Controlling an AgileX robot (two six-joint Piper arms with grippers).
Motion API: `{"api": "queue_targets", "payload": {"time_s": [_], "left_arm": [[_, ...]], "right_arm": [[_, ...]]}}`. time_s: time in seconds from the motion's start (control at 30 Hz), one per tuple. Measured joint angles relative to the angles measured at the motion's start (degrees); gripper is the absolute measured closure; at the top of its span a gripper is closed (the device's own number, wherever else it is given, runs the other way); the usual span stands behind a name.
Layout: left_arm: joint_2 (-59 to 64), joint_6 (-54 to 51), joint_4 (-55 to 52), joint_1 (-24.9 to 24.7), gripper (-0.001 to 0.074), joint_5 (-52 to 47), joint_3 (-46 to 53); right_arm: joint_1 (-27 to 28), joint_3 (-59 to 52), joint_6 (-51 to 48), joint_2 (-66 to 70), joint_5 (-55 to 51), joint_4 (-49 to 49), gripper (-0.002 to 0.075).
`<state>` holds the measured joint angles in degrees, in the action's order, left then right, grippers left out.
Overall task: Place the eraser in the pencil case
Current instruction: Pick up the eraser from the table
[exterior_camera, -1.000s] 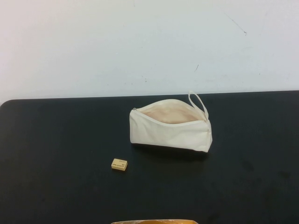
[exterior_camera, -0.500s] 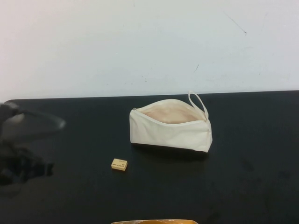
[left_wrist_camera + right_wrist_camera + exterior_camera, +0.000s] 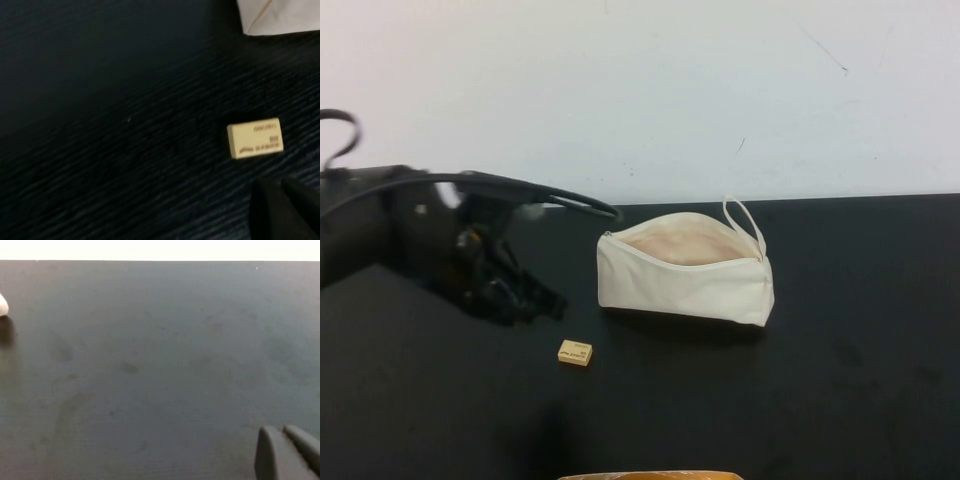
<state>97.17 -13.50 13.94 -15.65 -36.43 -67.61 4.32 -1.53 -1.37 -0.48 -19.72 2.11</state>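
Observation:
The eraser point(image 3: 575, 352) is a small tan-yellow block with dark print, lying flat on the black table in front of and left of the pencil case. The pencil case point(image 3: 685, 275) is a cream-white pouch lying unzipped, its beige lining showing and its loop strap at the far right end. My left gripper point(image 3: 535, 300) hovers just left of and behind the eraser, apart from it. In the left wrist view the eraser point(image 3: 255, 137) lies close ahead of the left gripper point(image 3: 280, 186), whose fingers are together and empty. My right gripper point(image 3: 283, 432) shows only in its wrist view, shut and empty over bare table.
The black table point(image 3: 800, 400) ends at a white wall behind. An orange-tan object point(image 3: 650, 475) peeks in at the front edge. A corner of the pouch point(image 3: 280, 15) shows in the left wrist view.
My left arm has swung in from the left edge and now reaches over the table close to the eraser. The eraser and the pencil case have not moved.

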Motion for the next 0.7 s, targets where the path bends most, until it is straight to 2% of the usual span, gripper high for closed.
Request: {"api": "queue_targets", "payload": {"time_s": [0.1, 0.27, 0.33, 0.47, 0.7], "left_arm": [[3.36, 0.13, -0.68, -1.40, 0.0659, -0.86, -2.37], [8.73, -0.43, -1.56, -4.25, 0.0361, -3.22, -6.73], [10.69, -0.43, -1.67, -5.20, 0.0300, -4.41, -8.73], [14.36, 1.19, -1.95, -6.92, 0.0258, -5.37, -11.15], [17.05, 11.55, -8.90, -6.98, 0.0249, -5.59, -12.10]], "right_arm": [[0.00, 0.00, 0.00, 0.00, 0.00, 0.00, 0.0727], [0.00, 0.00, 0.00, 0.00, 0.00, 0.00, 0.0727], [0.00, 0.00, 0.02, 0.00, 0.00, 0.00, 0.0727], [0.00, 0.00, 0.12, 0.00, 0.00, 0.00, 0.0727], [0.00, 0.00, 0.23, 0.00, 0.00, 0.00, 0.0727]]}}
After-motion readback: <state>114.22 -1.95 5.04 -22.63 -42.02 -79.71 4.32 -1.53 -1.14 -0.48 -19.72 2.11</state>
